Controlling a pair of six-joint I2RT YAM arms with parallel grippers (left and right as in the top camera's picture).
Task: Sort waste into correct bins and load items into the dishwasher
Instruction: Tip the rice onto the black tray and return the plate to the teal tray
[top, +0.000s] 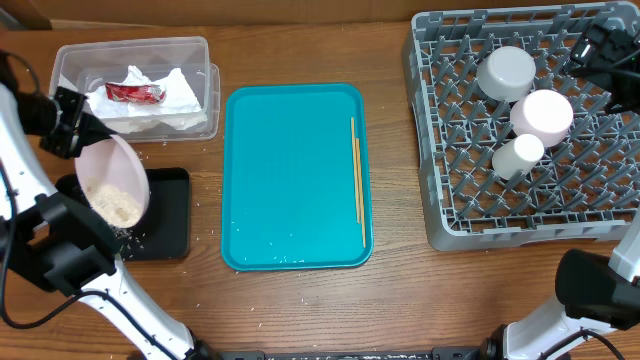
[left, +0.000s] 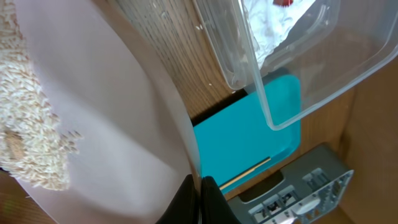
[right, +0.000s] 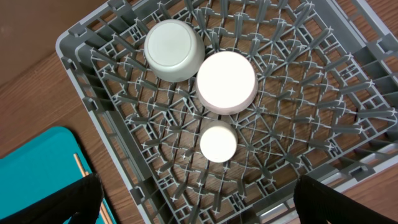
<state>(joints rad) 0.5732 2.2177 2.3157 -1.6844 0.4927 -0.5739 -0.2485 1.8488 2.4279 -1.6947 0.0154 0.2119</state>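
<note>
Dish rack (top: 470, 215): three white dishes (top: 542, 115) sit upside down on its pegs. Your right fingers (right: 81, 199) hover above them, spread apart and empty.
Teal tray (top: 290, 180): it holds only the chopsticks (top: 357, 180), lying along its right edge and not yet loaded.
Clear tub (top: 130, 45): the napkin (top: 180, 95) and red wrapper (top: 133, 93) are inside.
Black tray (top: 170, 215): your left fingers (left: 211, 199), clamped on the rim of the pink plate (top: 115, 175), tilt it over this tray. Rice (top: 115, 205) clings to the plate, so you likely have emptying and racking left.

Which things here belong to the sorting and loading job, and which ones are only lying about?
Job:
pink plate with rice
black tray
clear tub with napkin and red wrapper
chopsticks
dish rack with three white dishes

Lying about:
teal tray
</note>
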